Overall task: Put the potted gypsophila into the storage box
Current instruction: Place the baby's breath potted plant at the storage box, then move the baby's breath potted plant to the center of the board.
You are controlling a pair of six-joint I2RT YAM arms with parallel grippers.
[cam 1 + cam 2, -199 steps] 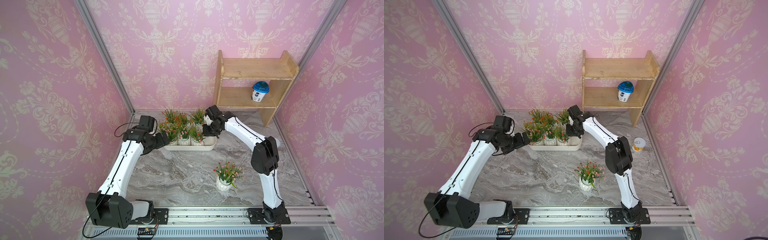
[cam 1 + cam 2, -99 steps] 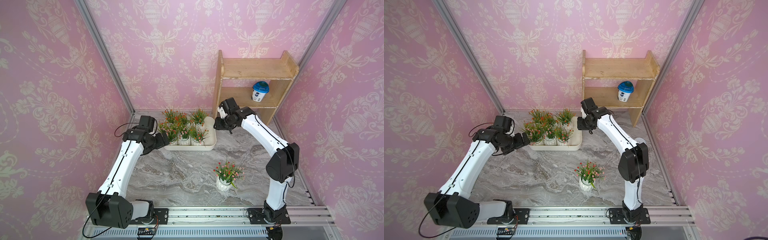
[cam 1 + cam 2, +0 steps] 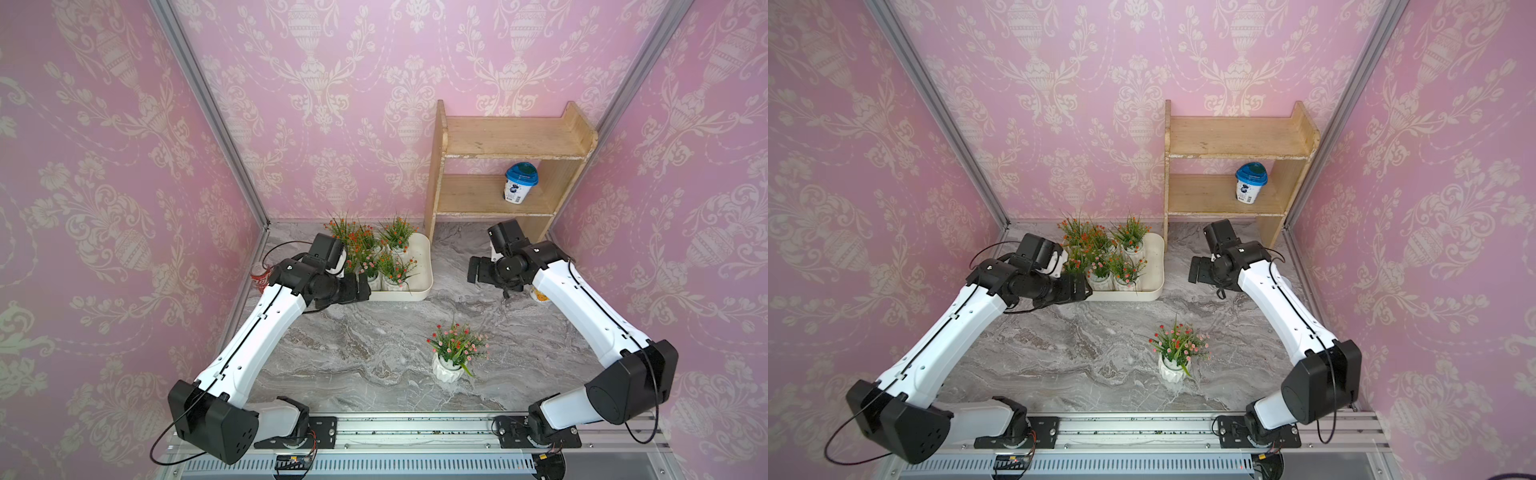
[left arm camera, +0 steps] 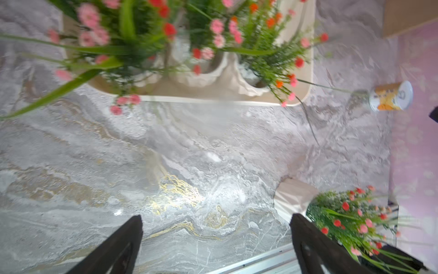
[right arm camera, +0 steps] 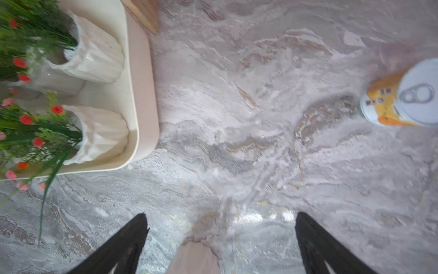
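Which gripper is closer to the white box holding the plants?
Left. The left gripper sits at the front edge of the box; the right gripper hangs beyond its opposite end, apart.

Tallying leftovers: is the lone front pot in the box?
Out. The lone pot stands on bare marble, apart from the storage box.
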